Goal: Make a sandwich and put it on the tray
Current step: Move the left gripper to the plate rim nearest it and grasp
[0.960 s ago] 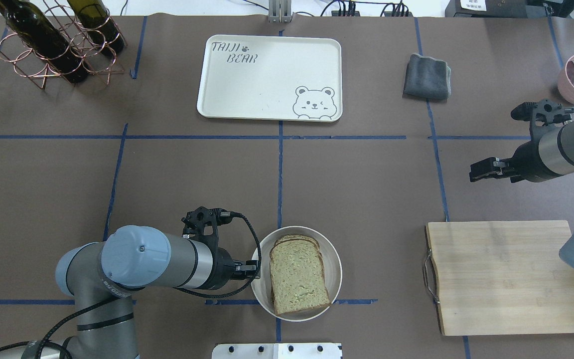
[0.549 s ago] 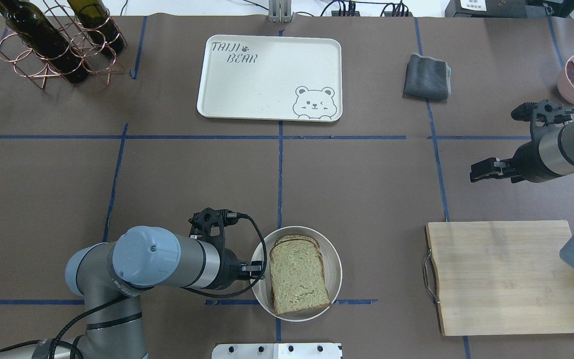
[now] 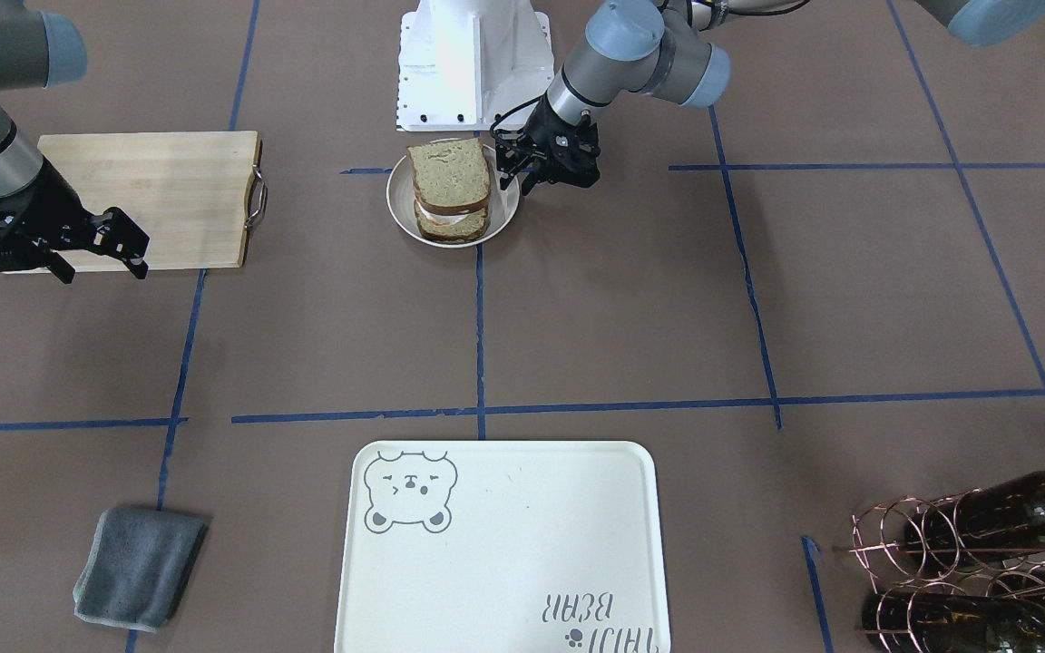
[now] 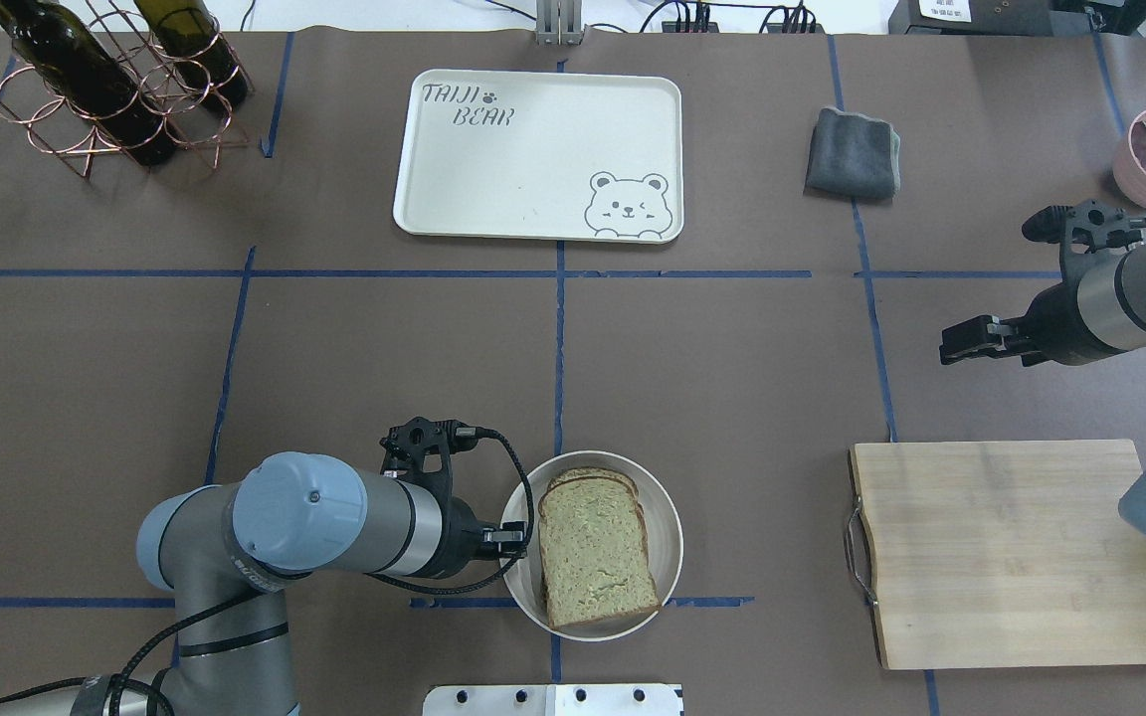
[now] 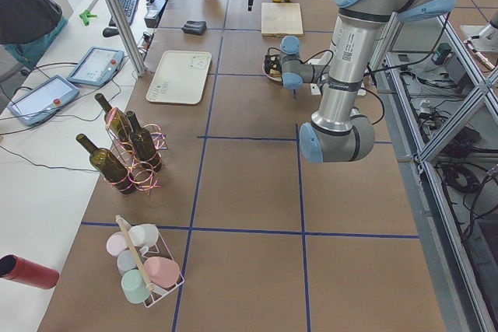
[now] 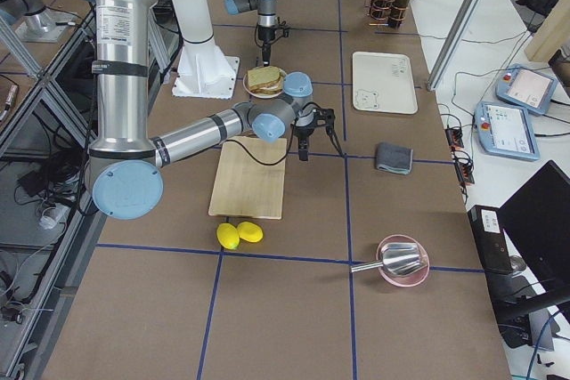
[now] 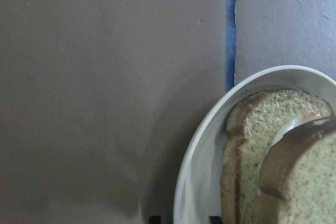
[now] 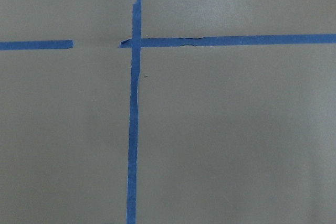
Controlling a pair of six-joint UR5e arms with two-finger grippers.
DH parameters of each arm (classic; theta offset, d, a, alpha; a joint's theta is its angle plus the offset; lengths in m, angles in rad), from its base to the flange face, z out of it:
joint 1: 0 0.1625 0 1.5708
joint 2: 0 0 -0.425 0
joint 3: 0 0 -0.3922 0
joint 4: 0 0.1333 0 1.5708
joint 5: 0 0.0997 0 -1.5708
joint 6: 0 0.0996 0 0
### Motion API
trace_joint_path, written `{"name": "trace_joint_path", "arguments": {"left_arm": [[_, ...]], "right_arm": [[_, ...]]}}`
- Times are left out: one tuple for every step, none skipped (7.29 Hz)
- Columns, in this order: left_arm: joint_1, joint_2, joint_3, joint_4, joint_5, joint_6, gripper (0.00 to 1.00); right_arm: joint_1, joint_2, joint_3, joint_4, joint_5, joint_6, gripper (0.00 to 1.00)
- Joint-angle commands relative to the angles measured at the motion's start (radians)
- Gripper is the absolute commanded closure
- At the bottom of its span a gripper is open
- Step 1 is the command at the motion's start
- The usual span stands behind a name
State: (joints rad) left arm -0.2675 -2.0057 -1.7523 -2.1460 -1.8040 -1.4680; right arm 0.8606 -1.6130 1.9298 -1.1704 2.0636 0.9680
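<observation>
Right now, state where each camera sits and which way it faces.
Front-facing: across the table, facing the robot; base, both arms show.
Overhead: behind the robot, looking down; left pincer, right pincer show.
Exterior left: table's left end; left arm nearest.
Exterior right: table's right end; right arm nearest.
Left wrist: down onto plate and sandwich.
Right wrist: down onto taped table.
Front-facing and overhead share sandwich, tray.

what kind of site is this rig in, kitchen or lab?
Most likely a robotics lab test cell, not a kitchen. The table cover is brown paper gridded with blue tape, teach pendants lie on the side bench, and props such as the wine-bottle rack look staged.
</observation>
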Motion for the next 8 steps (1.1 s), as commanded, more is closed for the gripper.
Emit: {"name": "trace_joint_path", "arguments": {"left_arm": [[0.001,-0.001,0.002,0.000,0.000,0.000,0.62],[0.002,-0.001,0.002,0.000,0.000,0.000,0.65],[0.002,-0.002,0.008,0.000,-0.002,0.000,0.65],[0.002,-0.010,0.019,0.000,0.000,0.000,0.65],[0.004,-0.021,0.026,0.000,0.000,0.000,0.65],[0.004,-0.024,0.027,0.000,0.000,0.000,0.70],[0.002,-0.022,0.025,0.000,0.000,0.000,0.90],[0.002,-0.019,0.024,0.000,-0.002,0.000,1.00]], "right_arm": [[0.000,-0.001,0.000,0.000,0.000,0.000,0.00],[0.000,-0.001,0.000,0.000,0.001,0.000,0.00],[0.000,-0.002,0.000,0.000,0.001,0.000,0.00],[0.000,-0.004,0.000,0.000,0.001,0.000,0.00],[0.000,-0.002,0.000,0.001,0.001,0.000,0.00],[0.000,-0.004,0.000,0.002,0.001,0.000,0.00],[0.000,-0.004,0.000,0.002,0.001,0.000,0.00],[0.000,-0.005,0.001,0.002,0.001,0.000,0.00]]}}
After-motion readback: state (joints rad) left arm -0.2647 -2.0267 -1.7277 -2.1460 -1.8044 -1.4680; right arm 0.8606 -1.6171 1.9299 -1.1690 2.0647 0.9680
